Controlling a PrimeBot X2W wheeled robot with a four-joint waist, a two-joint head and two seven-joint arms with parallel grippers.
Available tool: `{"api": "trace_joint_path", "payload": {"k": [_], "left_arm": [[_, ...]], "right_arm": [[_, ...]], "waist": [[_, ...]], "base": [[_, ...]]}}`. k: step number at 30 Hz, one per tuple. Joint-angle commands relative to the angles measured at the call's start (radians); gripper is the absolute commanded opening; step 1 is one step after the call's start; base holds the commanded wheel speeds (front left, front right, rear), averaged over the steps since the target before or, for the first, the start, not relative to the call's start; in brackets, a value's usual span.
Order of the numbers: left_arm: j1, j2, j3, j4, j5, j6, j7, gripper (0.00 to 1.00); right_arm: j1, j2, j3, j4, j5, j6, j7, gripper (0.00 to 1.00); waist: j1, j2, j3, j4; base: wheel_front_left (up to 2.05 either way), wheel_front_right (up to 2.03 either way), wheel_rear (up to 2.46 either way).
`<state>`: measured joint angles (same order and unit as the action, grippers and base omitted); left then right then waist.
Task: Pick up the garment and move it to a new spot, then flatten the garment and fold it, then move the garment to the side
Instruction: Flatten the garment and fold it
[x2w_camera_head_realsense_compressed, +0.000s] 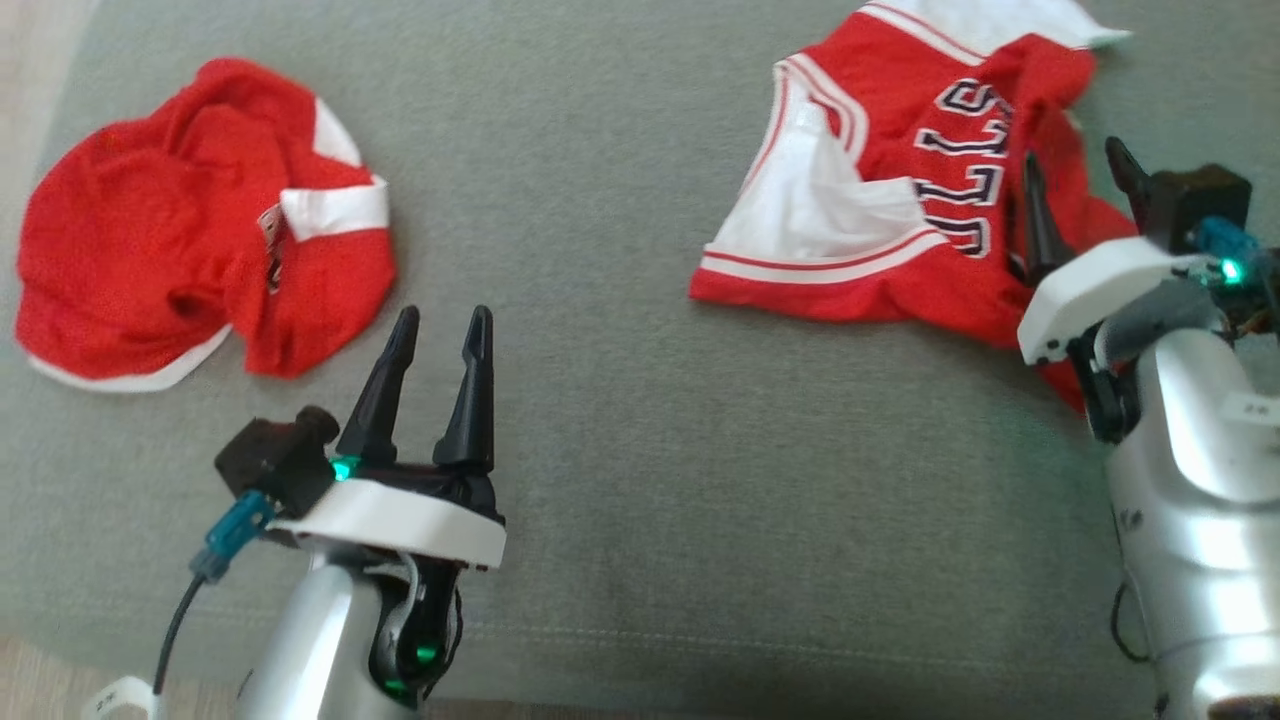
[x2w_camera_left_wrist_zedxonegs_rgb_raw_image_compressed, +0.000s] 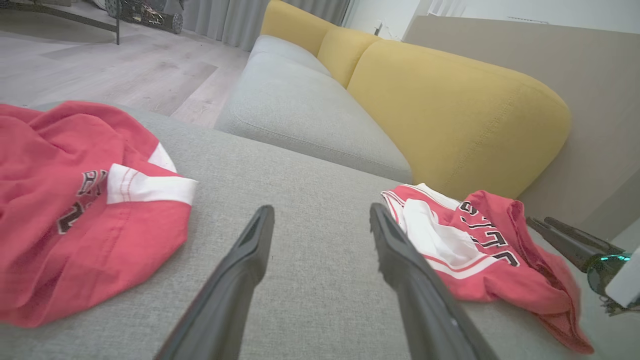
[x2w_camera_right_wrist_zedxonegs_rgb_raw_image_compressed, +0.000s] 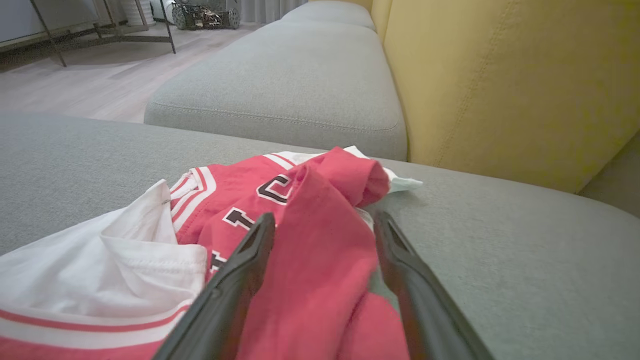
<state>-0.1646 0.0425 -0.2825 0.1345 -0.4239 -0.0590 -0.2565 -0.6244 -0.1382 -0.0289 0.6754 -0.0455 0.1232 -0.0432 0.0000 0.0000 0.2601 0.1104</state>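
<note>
Wide open and empty, the right gripper (x2w_camera_right_wrist_zedxonegs_rgb_raw_image_compressed: 324, 217) straddles a raised red fold of the jersey (x2w_camera_right_wrist_zedxonegs_rgb_raw_image_compressed: 320, 255) lying crumpled just beneath its fingers — light, limp cloth, probably best pinched at that ridge — while the left gripper (x2w_camera_head_realsense_compressed: 444, 315), equally open, holds nothing.

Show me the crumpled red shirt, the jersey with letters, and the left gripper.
shirt (x2w_camera_head_realsense_compressed: 130, 250), head view, on its crumpled red middle.
jersey (x2w_camera_head_realsense_compressed: 800, 215), head view, on its white inner panel.
left gripper (x2w_camera_head_realsense_compressed: 444, 318), head view, midway between its two fingertips.
</note>
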Motion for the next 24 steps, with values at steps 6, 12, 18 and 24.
{"api": "trace_joint_path", "payload": {"k": [6,12,18,24], "left_arm": [[-0.053,0.008,0.016,-0.03,-0.001,-0.004,-0.005,1.0],[-0.065,0.008,0.002,-0.03,0.0,0.002,-0.005,1.0],[-0.065,0.008,0.001,-0.019,-0.002,0.007,-0.005,1.0],[-0.058,0.008,0.0,-0.015,-0.012,0.008,-0.005,1.0]], "right_arm": [[-0.108,-0.015,0.018,0.077,-0.008,0.008,-0.023,1.0],[-0.167,-0.019,-0.027,0.159,-0.02,0.008,-0.049,0.0],[-0.218,-0.021,-0.041,0.173,-0.036,0.008,-0.101,0.0],[-0.261,-0.072,-0.065,0.145,-0.034,0.008,-0.082,0.0]], "waist": [[0.0,0.0,0.033,0.04],[0.0,0.0,0.048,0.046],[0.0,0.0,0.031,0.026],[0.0,0.0,0.004,0.004]], "base": [[0.0,0.0,0.0],[0.0,0.0,0.0],[0.0,0.0,0.0],[0.0,0.0,0.0]]}}
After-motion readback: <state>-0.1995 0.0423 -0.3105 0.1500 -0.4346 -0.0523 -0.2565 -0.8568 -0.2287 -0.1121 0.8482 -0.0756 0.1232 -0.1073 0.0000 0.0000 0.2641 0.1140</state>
